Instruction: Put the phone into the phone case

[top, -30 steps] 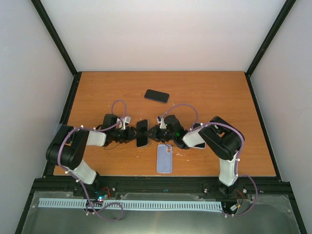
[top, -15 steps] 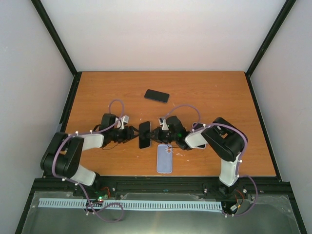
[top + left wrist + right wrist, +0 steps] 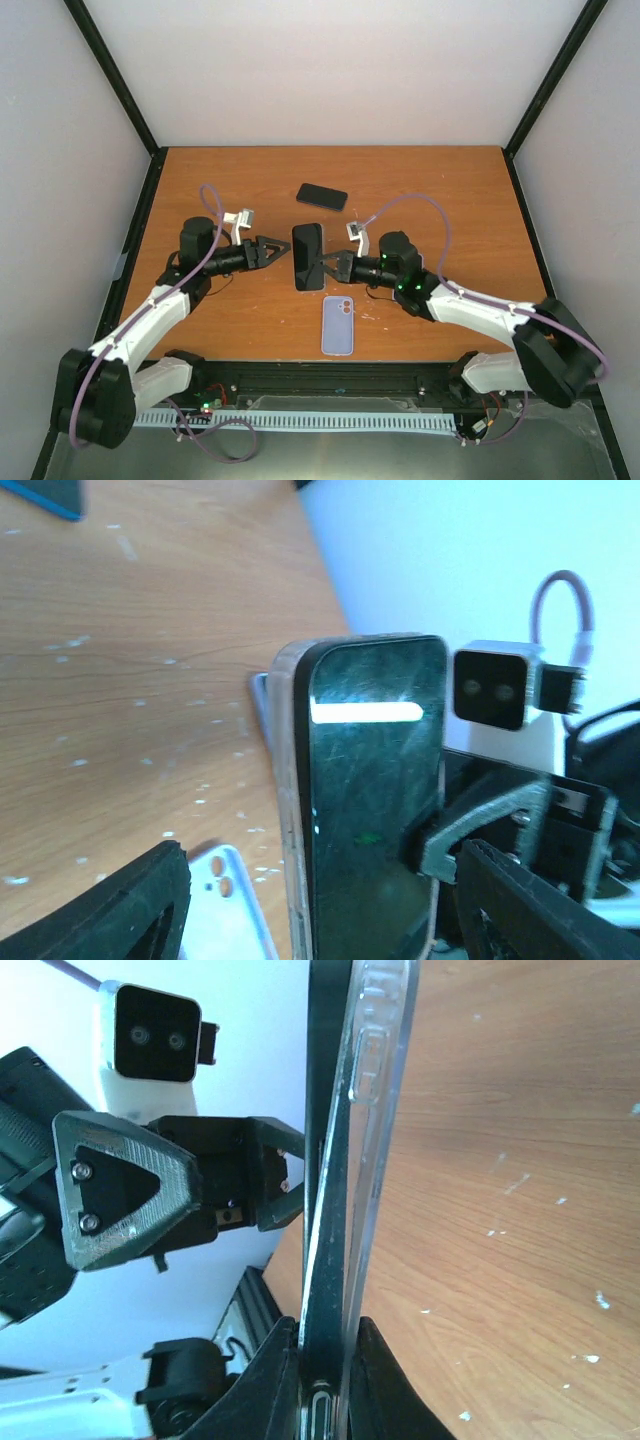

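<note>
Wooden desk (image 3: 450, 190), white walls: the right gripper (image 3: 322, 266) is clamping a black phone (image 3: 307, 256) by its edge. The left gripper (image 3: 283, 250) is gaping wide just beside it.

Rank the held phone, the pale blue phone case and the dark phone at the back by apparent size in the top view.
Largest: held phone, raised nearer the camera; the pale blue phone case looks a bit smaller.
Smallest: dark phone at the back.
</note>
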Motion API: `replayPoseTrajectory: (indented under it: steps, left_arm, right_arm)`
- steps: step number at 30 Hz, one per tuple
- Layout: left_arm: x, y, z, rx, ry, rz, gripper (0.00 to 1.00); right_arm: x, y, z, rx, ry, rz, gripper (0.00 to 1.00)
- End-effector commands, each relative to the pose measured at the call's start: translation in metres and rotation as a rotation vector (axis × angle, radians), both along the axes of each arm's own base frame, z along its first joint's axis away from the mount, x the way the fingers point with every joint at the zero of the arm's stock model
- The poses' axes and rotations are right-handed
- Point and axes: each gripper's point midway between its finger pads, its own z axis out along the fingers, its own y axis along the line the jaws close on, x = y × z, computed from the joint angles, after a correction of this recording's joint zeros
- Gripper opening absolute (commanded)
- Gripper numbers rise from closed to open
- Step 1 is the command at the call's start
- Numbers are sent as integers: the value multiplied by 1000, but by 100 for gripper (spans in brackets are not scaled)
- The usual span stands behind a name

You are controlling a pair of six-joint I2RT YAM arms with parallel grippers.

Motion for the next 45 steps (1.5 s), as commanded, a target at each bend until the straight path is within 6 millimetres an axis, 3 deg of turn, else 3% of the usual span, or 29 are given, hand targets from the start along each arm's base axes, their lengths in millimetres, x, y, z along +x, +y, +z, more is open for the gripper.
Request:
replayPoseTrajectory:
  steps: [1, 10, 14, 18, 30, 37, 45]
  left_arm:
    - [-22, -10, 58, -133, -110, -116, 73]
    - [-54, -16, 97, -250, -213, -279, 70]
    - [-56, -16, 106, -269, -235, -289, 65]
    - [-51, -17, 104, -271, -215, -277, 56]
    - [-54, -16, 111, -331, -196, -269, 22]
    - [-54, -17, 110, -309, -208, -276, 1]
    - [-56, -17, 111, -288, -227, -292, 0]
  right_arm:
    - [-25, -10, 35, 67, -107, 73, 4]
    - [-69, -14, 88, 222, -228, 222, 5]
    - [-78, -7, 91, 242, -229, 275, 5]
    - [-81, -4, 92, 268, -225, 301, 5]
    - [-85, -4, 88, 292, -214, 320, 5]
    - [-83, -4, 90, 292, -204, 305, 11]
    - [-75, -2, 97, 290, -186, 273, 26]
